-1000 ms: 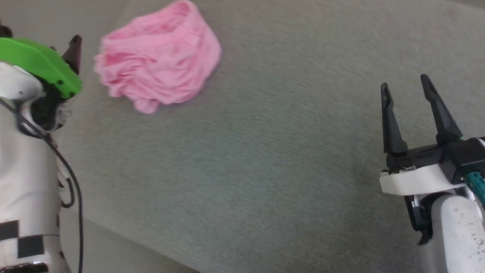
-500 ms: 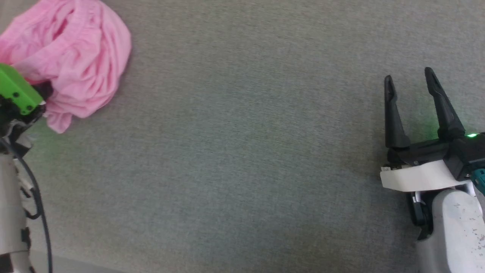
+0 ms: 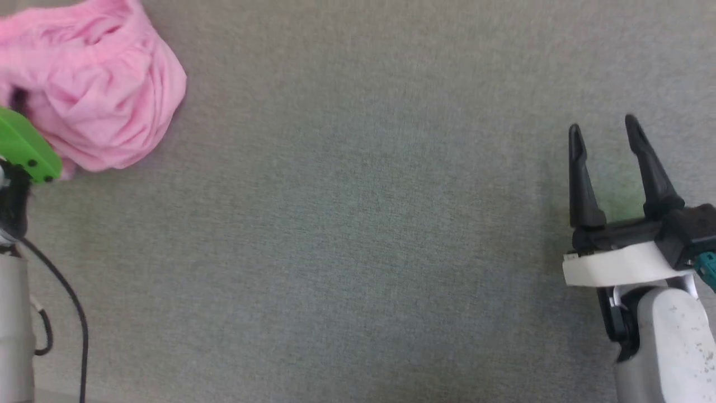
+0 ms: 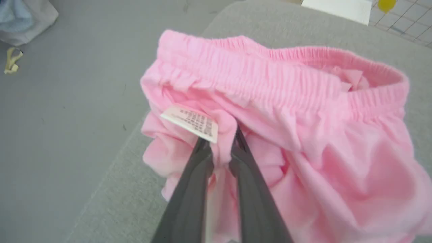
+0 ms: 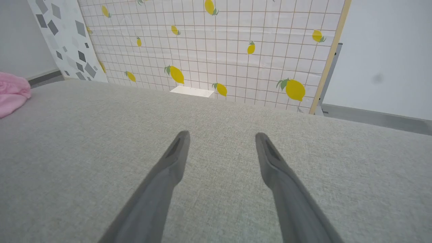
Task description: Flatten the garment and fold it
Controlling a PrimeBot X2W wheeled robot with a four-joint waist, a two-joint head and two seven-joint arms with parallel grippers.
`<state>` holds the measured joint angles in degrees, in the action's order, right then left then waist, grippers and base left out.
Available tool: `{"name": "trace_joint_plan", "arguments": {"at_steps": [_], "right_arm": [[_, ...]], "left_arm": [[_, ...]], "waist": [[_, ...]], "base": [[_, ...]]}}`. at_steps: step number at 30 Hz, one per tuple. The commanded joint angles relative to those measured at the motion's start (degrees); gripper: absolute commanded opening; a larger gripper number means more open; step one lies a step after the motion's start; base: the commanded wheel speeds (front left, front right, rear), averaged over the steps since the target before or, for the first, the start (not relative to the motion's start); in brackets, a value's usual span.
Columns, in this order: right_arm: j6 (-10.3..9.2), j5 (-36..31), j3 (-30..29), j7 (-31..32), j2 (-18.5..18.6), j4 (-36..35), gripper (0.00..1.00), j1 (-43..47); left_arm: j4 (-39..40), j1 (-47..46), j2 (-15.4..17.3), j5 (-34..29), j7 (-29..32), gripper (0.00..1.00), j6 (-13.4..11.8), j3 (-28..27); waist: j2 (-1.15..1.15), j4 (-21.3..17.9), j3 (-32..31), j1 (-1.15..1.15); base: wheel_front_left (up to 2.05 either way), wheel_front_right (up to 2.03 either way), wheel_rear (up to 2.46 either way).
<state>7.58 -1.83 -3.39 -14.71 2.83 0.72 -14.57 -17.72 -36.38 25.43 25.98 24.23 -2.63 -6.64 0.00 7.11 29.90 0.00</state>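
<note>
The garment [image 3: 95,95] is a crumpled heap of light pink shorts at the upper left of the grey table [image 3: 358,235]. In the left wrist view its gathered elastic waistband [image 4: 270,74] runs across the top and a small white label [image 4: 190,122] sticks out. My left gripper [image 4: 221,148] is shut on a pinch of the pink cloth [image 4: 303,152] just beside that label. In the head view, its green wrist cover [image 3: 25,148] overlaps the heap's left edge. My right gripper [image 3: 604,131] hovers open far to the right, nothing between its fingers [image 5: 175,152].
The table's left edge [image 4: 111,162] runs close beside the garment, with grey floor [image 4: 60,111] below. A lemon-patterned gridded panel [image 5: 216,50] stands behind the table's far edge. A black cable [image 3: 67,296] hangs from my left arm.
The head camera has swung, shifting the garment toward the picture's left. My left gripper reached into the heap and closed on its cloth. The right gripper stays open.
</note>
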Motion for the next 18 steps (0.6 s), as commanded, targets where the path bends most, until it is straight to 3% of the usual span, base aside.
{"name": "trace_joint_plan", "arguments": {"at_steps": [1, 5, 9, 18], "right_arm": [[-0.09, 0.67, -0.27, -0.27, 0.05, 0.32, 1.0, 1.05], [-0.09, 1.89, -0.9, -0.28, 0.05, 1.12, 1.0, 3.69], [-0.09, 2.83, -1.52, -0.28, 0.05, 1.54, 1.0, 6.2], [-0.09, 3.93, -1.85, -0.29, 0.05, 1.69, 1.0, 9.73]], "left_arm": [[0.12, -0.95, 1.15, -1.74, -4.01, 0.0, 0.55, 0.23], [-0.82, -3.46, 1.61, -5.38, -17.22, 0.0, 1.17, 0.87], [-0.61, -6.11, 0.93, -7.4, -24.78, 0.0, 2.21, 2.8], [2.85, -11.97, -4.51, -9.2, -29.74, 0.0, 5.1, 10.48]], "waist": [[0.0, 0.35, -6.38, 0.0], [0.0, 0.02, -12.62, 0.0], [0.0, -0.63, -17.44, 0.0], [0.0, -3.88, -23.71, 0.0]], "base": [[0.0, 0.0, 0.0], [0.0, 0.0, 0.0], [0.0, 0.0, 0.0], [0.0, 0.0, 0.0]]}}
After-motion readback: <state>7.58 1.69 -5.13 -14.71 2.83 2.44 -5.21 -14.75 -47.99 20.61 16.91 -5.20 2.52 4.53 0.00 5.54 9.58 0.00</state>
